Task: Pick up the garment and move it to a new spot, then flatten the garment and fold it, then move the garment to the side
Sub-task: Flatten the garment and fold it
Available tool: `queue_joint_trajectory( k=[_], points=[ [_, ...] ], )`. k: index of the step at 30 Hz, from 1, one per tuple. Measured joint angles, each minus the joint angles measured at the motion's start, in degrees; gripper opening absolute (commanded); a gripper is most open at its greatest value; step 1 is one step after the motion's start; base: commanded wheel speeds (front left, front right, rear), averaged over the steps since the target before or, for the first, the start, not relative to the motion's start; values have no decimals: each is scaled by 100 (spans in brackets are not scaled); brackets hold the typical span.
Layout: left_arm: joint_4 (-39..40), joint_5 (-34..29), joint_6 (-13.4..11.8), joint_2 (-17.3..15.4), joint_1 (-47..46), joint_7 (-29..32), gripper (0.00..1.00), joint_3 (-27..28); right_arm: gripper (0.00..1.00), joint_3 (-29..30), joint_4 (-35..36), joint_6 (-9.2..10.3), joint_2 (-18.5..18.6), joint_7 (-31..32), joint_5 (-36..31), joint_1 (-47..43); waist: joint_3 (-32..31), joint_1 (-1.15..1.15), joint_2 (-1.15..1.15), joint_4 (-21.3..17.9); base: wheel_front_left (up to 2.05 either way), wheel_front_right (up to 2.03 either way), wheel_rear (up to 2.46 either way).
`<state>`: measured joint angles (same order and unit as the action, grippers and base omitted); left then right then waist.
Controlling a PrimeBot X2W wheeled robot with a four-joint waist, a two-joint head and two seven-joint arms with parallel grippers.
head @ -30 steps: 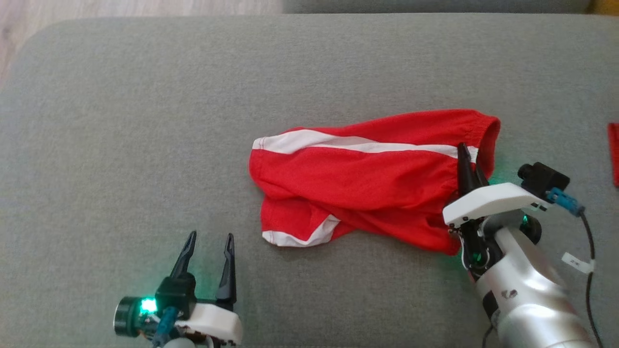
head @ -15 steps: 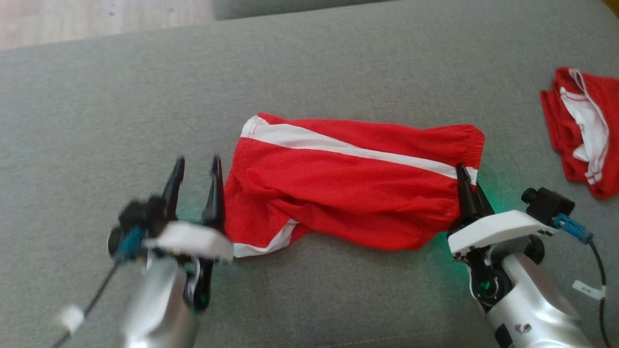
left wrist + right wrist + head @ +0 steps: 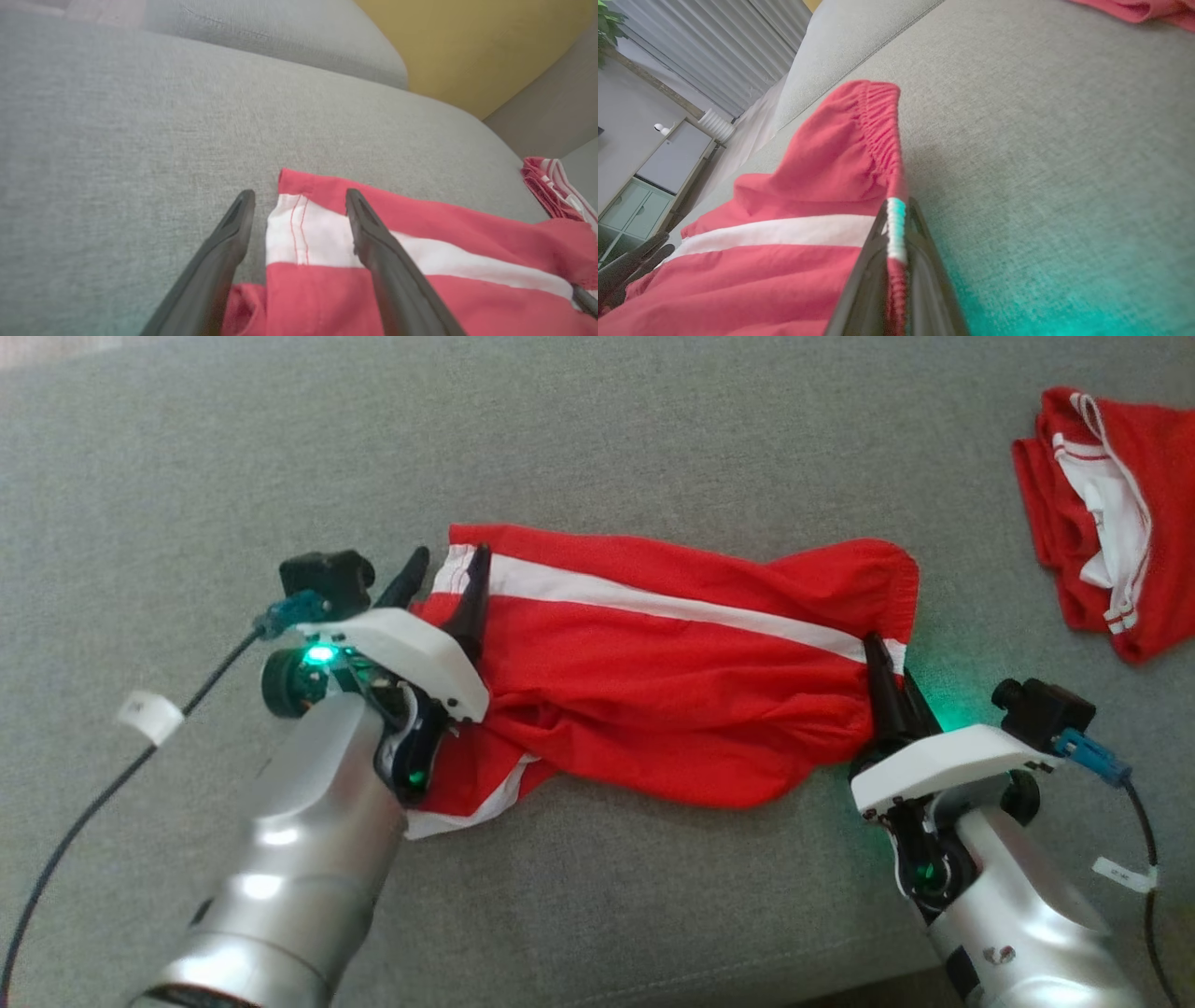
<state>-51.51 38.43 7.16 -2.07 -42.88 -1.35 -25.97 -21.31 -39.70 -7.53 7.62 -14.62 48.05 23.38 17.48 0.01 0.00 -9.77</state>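
The garment is a pair of red shorts with a white side stripe, lying stretched across the grey cushion. My right gripper is shut on its elastic waistband at the right end; the right wrist view shows the waistband pinched between the fingertips of the gripper. My left gripper stands open at the left leg hem. In the left wrist view the white-striped hem corner lies between the fingers of that gripper, one finger over the cloth, the other over bare cushion.
A second red and white garment lies folded at the far right of the cushion. A dark cable trails from my left wrist. A yellow wall stands behind the cushions.
The head camera has turned. My left arm has come up from the lower left to the garment's leg hem, still open. The right gripper stays shut on the waistband.
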Motion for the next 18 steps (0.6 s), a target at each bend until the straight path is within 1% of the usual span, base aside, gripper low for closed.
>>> queue_joint_trajectory(
  k=[2,3,6,10,15,18],
  points=[
    [-178,56,2,-40,-136,113,100,-96,0,11,4,0,-9,0,-60,9,41,0,0,-6,0,0,0],
    [-354,178,35,-71,-254,175,100,-125,0,37,9,0,-18,0,-103,11,64,0,0,0,0,0,0],
    [-602,205,42,-70,-420,200,100,-180,0,91,9,0,-24,0,-179,11,76,0,0,25,0,0,0],
    [-653,450,43,-48,-485,378,100,-267,0,133,-3,0,-24,0,-224,10,65,-1,0,60,0,0,0],
    [-552,754,42,-38,-495,754,100,-643,0,197,-68,0,-23,0,-266,8,-1,-1,0,142,0,0,0],
    [-537,772,42,-33,-494,898,100,-921,0,214,-110,0,-25,0,-280,5,-69,-1,0,186,0,0,0]
  ],
)
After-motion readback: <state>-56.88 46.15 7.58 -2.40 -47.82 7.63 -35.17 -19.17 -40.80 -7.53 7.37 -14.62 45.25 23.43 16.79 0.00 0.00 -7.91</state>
